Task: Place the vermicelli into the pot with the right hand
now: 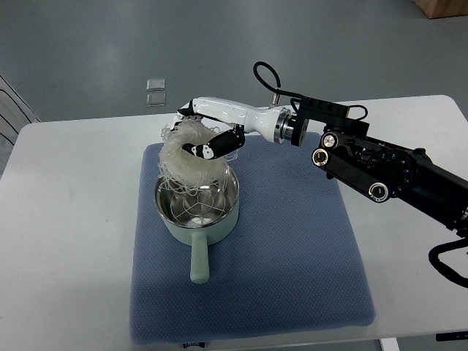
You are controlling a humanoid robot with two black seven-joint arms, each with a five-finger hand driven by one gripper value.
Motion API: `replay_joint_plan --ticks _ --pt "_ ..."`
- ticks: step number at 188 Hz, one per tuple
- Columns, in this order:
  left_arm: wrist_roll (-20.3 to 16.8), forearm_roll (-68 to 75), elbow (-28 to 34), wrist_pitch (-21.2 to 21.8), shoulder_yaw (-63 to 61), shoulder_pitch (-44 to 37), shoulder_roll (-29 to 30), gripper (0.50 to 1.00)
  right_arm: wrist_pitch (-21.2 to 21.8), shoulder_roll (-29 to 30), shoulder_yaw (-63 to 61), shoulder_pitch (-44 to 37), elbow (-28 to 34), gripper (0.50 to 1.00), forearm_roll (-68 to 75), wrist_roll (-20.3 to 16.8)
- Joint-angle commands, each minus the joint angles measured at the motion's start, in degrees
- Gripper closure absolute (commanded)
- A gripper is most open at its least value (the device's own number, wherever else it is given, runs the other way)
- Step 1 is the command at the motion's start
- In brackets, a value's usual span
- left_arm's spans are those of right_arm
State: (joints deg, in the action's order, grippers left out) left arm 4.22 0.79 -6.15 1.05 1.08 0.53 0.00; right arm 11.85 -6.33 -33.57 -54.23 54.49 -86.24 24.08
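Observation:
A pale green pot (199, 216) with a steel inside and a handle pointing toward me stands on a blue mat (292, 256). My right hand (207, 139), white with black fingers, hovers over the pot's far rim, shut on a nest of whitish vermicelli (184, 159). The bundle hangs down from the fingers, and its lower strands reach into the pot's far-left side. The right arm runs in from the right edge. No left arm shows.
The mat lies on a white table (66, 219). Two small clear squares (156, 91) lie on the grey floor beyond the table's far edge. A cardboard box corner (442, 7) shows at the top right.

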Motion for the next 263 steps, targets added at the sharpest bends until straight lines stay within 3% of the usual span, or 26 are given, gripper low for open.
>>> replay_joint_plan --ticks 1,51,96,121,168,204,230,263 --pt "0.0 0.0 0.0 0.0 0.1 0.0 0.0 0.5 0.0 0.4 0.2 1.1 0.0 1.0 -0.1 0.0" --pt "0.0 0.0 0.0 0.0 0.1 0.0 0.0 0.5 -0.2 1.0 0.3 2.9 -0.1 0.998 -0.7 0.0" --pt "0.0 0.0 0.0 0.0 0.0 0.0 0.0 0.5 -1.2 0.1 0.3 3.5 -0.1 0.887 -0.6 0.2" --pt "0.0 0.0 0.0 0.0 0.1 0.0 0.0 0.5 -1.3 0.1 0.2 4.0 -0.1 0.746 -0.3 0.5" --pt "0.0 0.0 0.0 0.0 0.1 0.0 0.0 0.5 -1.3 0.2 0.2 4.2 -0.1 0.738 -0.2 0.6" --pt "0.0 0.0 0.0 0.0 0.1 0.0 0.0 0.5 -1.3 -0.3 -0.1 4.1 0.0 0.707 0.1 0.7" --pt "0.0 0.0 0.0 0.0 0.1 0.0 0.0 0.5 -1.4 -0.9 -1.0 3.8 0.0 0.644 0.4 0.7" --pt "0.0 0.0 0.0 0.0 0.0 0.0 0.0 0.5 -1.5 -2.5 -3.9 3.7 0.1 0.638 4.9 0.8"
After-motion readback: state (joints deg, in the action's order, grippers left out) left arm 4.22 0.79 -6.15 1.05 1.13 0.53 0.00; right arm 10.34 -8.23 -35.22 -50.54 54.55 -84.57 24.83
